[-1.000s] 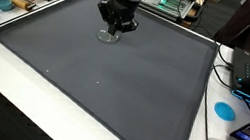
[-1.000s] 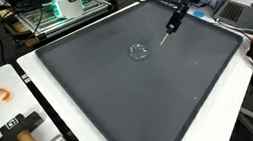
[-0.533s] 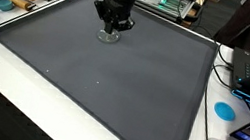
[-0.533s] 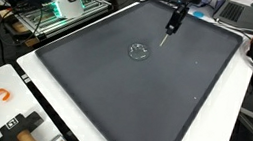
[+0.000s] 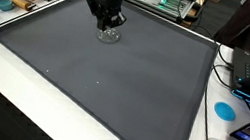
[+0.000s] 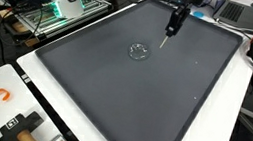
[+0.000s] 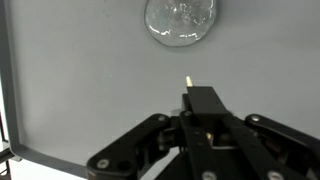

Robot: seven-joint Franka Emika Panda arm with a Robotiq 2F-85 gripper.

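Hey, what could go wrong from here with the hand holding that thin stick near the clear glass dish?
1. The thin stick hangs tilted from the hand, its tip close to the clear glass dish; a sideways move could knock or slide the dish.
2. The dish is transparent on the dark mat, so its rim is easy to misjudge.
3. Lowering the hand might jab the tip into the mat.
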